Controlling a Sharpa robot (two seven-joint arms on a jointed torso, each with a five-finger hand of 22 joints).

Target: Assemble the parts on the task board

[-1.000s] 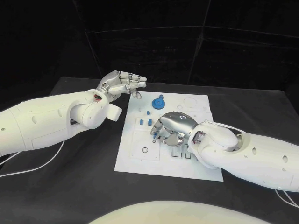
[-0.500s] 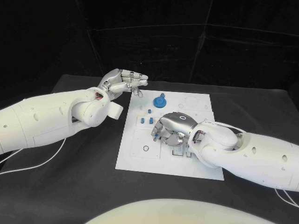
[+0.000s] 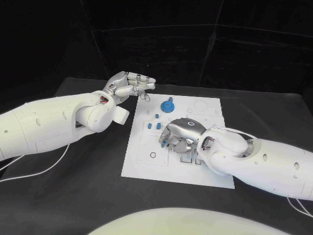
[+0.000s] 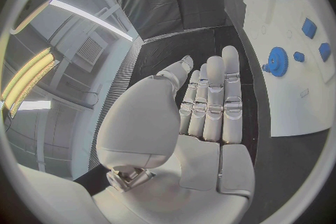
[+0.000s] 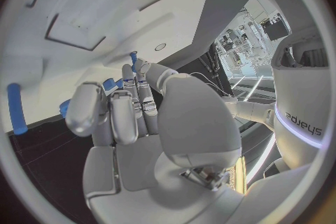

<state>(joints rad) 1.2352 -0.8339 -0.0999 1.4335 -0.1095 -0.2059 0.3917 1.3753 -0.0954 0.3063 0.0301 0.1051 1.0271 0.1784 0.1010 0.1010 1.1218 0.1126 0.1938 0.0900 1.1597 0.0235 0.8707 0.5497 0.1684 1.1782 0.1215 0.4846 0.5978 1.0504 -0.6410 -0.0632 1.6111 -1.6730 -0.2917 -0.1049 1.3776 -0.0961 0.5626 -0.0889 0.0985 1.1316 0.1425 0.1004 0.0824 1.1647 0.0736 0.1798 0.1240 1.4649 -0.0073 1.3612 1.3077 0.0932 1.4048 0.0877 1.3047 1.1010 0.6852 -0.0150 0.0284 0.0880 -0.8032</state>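
Left hand [image 3: 130, 85] stayed still; one blue gear [image 3: 167, 105], two hands.

Both arms are bulky, smooth white shells with small round recesses along the casing. The left hand [image 3: 128, 85] and right hand [image 3: 181, 134] are silver metal with segmented fingers and pale grey pads on the inner side. The right hand's back is a rounded silver dome with a small light spot. Thin white cables trail from each arm.
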